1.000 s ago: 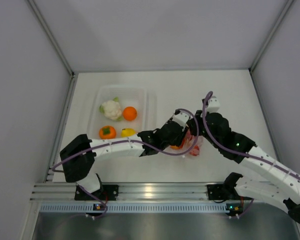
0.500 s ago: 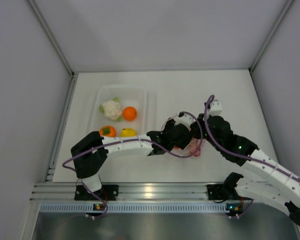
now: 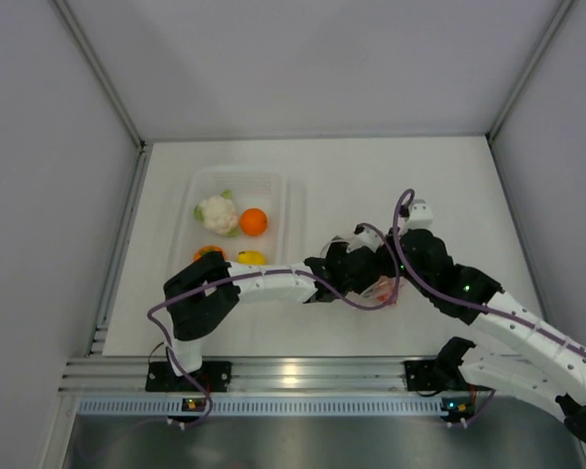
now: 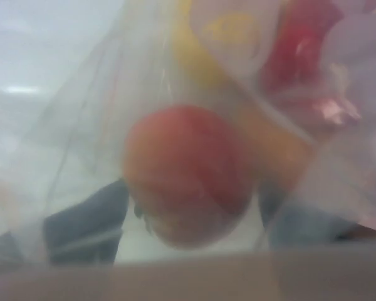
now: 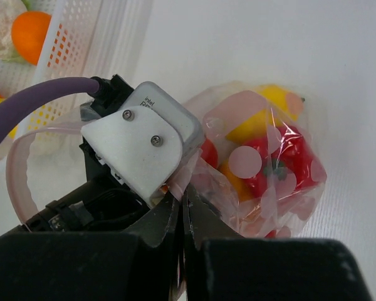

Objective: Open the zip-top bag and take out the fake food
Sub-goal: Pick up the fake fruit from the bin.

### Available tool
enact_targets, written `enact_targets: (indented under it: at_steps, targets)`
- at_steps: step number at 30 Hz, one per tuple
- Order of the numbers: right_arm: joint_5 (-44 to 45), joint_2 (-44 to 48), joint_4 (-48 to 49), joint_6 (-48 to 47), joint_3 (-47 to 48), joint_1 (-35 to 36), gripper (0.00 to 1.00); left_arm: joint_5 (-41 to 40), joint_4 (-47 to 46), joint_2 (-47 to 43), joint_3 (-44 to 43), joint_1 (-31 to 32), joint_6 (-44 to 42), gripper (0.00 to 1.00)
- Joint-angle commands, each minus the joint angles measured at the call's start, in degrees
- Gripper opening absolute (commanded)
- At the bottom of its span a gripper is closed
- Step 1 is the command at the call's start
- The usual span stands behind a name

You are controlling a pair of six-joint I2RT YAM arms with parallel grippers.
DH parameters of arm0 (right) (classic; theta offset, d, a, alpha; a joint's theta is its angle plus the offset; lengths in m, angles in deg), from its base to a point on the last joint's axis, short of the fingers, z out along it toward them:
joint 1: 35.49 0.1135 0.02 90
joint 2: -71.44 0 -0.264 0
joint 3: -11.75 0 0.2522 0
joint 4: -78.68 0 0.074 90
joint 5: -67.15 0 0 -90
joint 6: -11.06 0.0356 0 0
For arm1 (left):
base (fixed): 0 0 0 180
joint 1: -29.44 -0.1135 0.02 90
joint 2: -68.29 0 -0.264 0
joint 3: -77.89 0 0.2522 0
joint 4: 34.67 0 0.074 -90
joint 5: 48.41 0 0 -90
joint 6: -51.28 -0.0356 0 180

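The zip-top bag (image 3: pixel 381 289) lies crumpled on the table, right of centre. My right gripper (image 5: pixel 183 202) is shut on the bag's upper edge, with its pink zip strip (image 5: pixel 17 169) looping to the left. My left gripper (image 4: pixel 193 195) is open and pushed into the bag's mouth, its white wrist housing (image 5: pixel 141 138) just ahead of the right fingers. A round red-orange fruit (image 4: pixel 188 179) sits between the left gripper's spread dark fingers (image 4: pixel 88 219). More fake food shows through the film: a yellow lemon (image 5: pixel 271 100) and red pieces (image 5: pixel 291 157).
A clear tray (image 3: pixel 273 186) at the left holds a cauliflower (image 3: pixel 216 212), an orange (image 3: pixel 253 222), a lemon (image 3: pixel 251 258) and a persimmon (image 3: pixel 208 252) partly under my left arm. Grey walls close in both sides and the back.
My left arm has slid rightwards, deeper into the bag, and its jaws have spread wide. The right gripper keeps its hold on the bag's edge.
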Motion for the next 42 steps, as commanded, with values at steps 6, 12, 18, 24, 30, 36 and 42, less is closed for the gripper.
enact_targets:
  at_steps: [6, 12, 18, 24, 30, 36, 42]
  targets:
    - [-1.00, 2.20, 5.54, -0.54, 0.66, 0.08, 0.00, -0.76, 2.70, 4.03, -0.39, -1.31, 2.73, 0.47]
    - [-0.91, 1.41, 6.06, -1.32, 0.48, 0.08, 0.00, 0.19, 1.03, 2.19, 0.40, -1.31, 2.38, 0.09]
    - [1.02, -0.60, 6.15, -3.52, 1.18, -0.10, 0.00, 4.33, -5.20, -5.27, 8.02, -1.05, -0.08, 0.00]
    - [0.68, -2.98, 7.20, -7.12, 2.94, -0.36, 0.00, 6.52, -16.72, -16.35, 18.15, -0.34, -2.63, 0.00]
    - [-3.52, -5.00, 8.87, -9.41, 4.87, -0.28, 0.00, 7.93, -21.47, -22.77, 24.39, 0.45, -5.61, 0.00]
    - [-20.99, -7.46, 14.31, -12.75, 5.14, -0.19, 0.00, 13.80, -23.23, -26.38, 26.77, 0.54, -9.39, 0.00]
    - [-24.46, -10.10, 13.54, -15.47, 7.07, 0.69, 0.00, 25.23, -23.58, -27.26, 26.68, 0.45, -13.88, 0.00]
